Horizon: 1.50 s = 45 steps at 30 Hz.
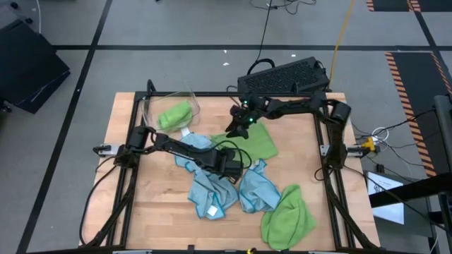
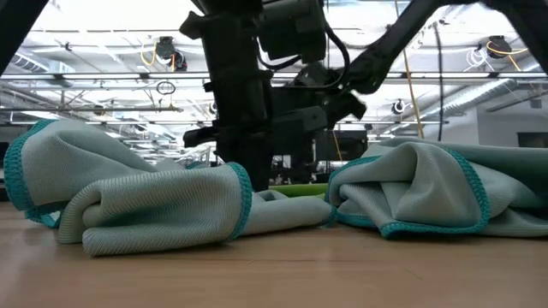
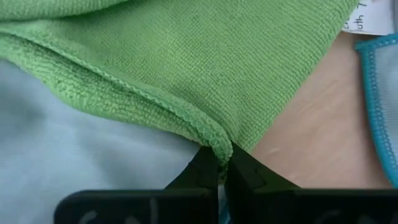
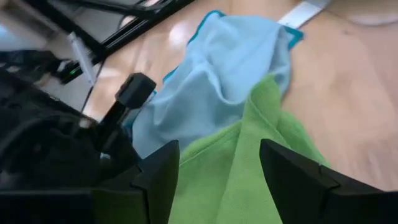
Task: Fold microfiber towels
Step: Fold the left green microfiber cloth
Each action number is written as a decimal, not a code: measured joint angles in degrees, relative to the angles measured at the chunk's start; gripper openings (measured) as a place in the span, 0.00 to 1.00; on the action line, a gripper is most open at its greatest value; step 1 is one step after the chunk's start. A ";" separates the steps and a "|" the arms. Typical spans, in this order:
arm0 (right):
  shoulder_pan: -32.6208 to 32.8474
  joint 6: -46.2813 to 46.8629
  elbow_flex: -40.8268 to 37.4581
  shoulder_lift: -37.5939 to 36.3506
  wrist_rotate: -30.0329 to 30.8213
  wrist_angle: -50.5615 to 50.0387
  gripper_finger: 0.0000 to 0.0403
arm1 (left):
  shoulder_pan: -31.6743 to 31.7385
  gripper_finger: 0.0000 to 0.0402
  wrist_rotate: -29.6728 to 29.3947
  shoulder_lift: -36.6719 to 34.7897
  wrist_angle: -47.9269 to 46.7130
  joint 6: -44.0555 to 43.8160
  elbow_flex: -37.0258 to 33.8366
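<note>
A lime green towel [image 1: 260, 141] lies spread at the table's middle, its left part resting on a light blue towel [image 1: 201, 149]. My left gripper [image 1: 230, 165] is shut on the green towel's near left corner. My right gripper [image 4: 217, 177] hangs open over the green towel's [image 4: 249, 162] far left part [image 1: 236, 129], a finger on either side, with the blue towel [image 4: 211, 81] beyond. Two more crumpled blue towels [image 1: 212, 196] [image 1: 258, 190] lie toward the near edge. Another green towel [image 1: 288, 217] lies bunched at the near right. My left gripper pinches the green towel's hemmed corner [image 3: 219, 144] between its two fingertips [image 3: 205, 171], coming steeply from above. One layer or several, I cannot tell. The rest of the towel lies slack on the table and on the blue towel [image 3: 74, 155].
A clear plastic bin [image 1: 169, 106] at the far left holds a rolled green towel [image 1: 175, 114]. A large black case sits past the far edge. In the low view the blue towels [image 2: 154, 205] [image 2: 419, 192] lie in heaps in front of the arms. Bare wood [image 1: 155, 204] shows at the near left.
</note>
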 joint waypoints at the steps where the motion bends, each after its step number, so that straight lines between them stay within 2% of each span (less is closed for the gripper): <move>1: -0.08 -0.68 0.55 1.46 -1.74 0.42 0.54 | 0.01 0.01 -0.02 0.00 -0.05 0.37 0.00; 9: -0.02 -2.58 7.55 10.71 -5.75 6.68 0.55 | -0.23 0.02 -1.05 -0.07 -0.17 4.00 0.08; 18: 1.66 -6.95 8.25 13.79 -4.34 9.07 0.76 | -0.21 0.01 -1.09 -0.09 -0.17 7.87 0.10; 23: 1.79 -4.96 8.27 16.07 -2.95 13.70 0.78 | -0.51 0.03 -1.07 -0.15 -0.31 11.11 0.11; 29: 3.15 -4.81 9.73 18.44 -0.88 14.31 0.77 | -0.70 0.03 -1.05 -0.17 -0.21 12.40 0.12; 34: 4.40 -7.17 11.22 19.73 1.41 12.40 0.70 | -0.63 0.01 -0.64 -0.17 -0.30 14.77 0.15; 37: 4.53 -8.01 11.27 19.73 3.10 11.80 0.61 | -0.63 0.03 -0.59 -0.17 -0.57 15.22 0.15; 45: 3.52 -5.39 11.21 17.89 1.43 7.16 0.20 | -0.63 0.02 0.02 -0.19 -3.52 15.01 0.17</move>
